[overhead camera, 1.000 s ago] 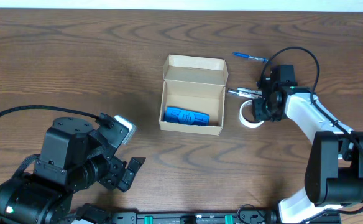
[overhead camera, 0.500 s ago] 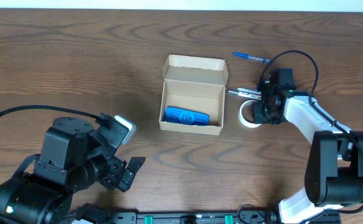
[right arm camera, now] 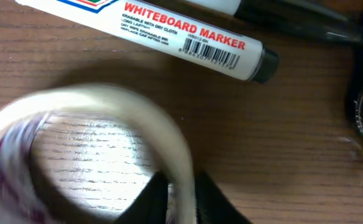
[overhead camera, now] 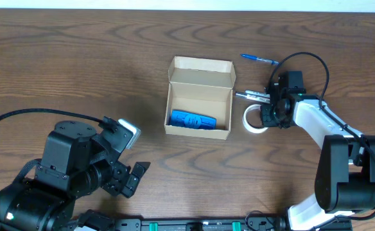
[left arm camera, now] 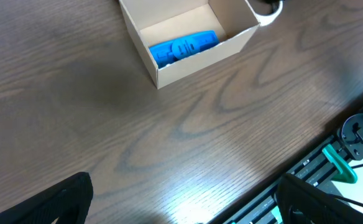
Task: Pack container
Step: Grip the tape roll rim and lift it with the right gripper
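- Trust right claw, clamped on tape roll wall; lift clear of whiteboard marker.
- Carry left to open container at desk centre; release beside blue item.
- Leave left claw spread, empty.

Robotics lab bench: wood-grain table, black mounting rail.
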`<action>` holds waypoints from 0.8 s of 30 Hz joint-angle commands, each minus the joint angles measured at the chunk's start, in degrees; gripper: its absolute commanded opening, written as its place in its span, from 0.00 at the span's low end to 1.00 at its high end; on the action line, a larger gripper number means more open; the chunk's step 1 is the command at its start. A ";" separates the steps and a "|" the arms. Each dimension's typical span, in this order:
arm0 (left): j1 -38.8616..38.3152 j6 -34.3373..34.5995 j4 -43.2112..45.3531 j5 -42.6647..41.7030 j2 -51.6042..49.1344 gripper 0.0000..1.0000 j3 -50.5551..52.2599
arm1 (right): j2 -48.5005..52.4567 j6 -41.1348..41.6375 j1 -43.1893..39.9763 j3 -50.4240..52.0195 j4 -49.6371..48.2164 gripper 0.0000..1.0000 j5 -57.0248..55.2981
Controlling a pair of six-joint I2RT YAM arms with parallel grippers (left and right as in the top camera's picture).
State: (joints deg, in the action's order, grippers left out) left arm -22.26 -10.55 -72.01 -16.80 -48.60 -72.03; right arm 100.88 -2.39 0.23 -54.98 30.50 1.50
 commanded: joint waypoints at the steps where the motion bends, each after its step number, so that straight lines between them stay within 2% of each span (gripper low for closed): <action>1: 0.13 -0.39 -0.20 -0.76 -0.02 0.95 -0.46 | 0.52 0.24 -0.31 0.35 -0.13 0.11 -0.02; 8: 0.13 -0.39 -0.20 -0.76 -0.02 0.95 -0.46 | 0.48 1.64 -0.31 -0.70 0.52 0.01 0.02; 11: 0.13 -0.39 -0.20 -0.76 -0.02 0.95 -0.46 | 0.48 3.28 -0.31 -3.04 2.40 0.01 0.07; 16: 0.13 -0.39 -0.20 -0.76 -0.02 0.95 -0.46 | 0.48 3.30 -0.31 -10.38 8.09 0.01 0.07; 24: 0.13 -0.39 -0.20 -0.76 -0.04 0.95 -0.46 | 0.48 5.62 0.13 -28.26 18.78 0.01 0.07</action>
State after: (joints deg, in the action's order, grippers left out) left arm -22.26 -10.55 -72.01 -16.80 -48.58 -72.03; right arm 100.88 1.21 0.23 -77.58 47.77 1.50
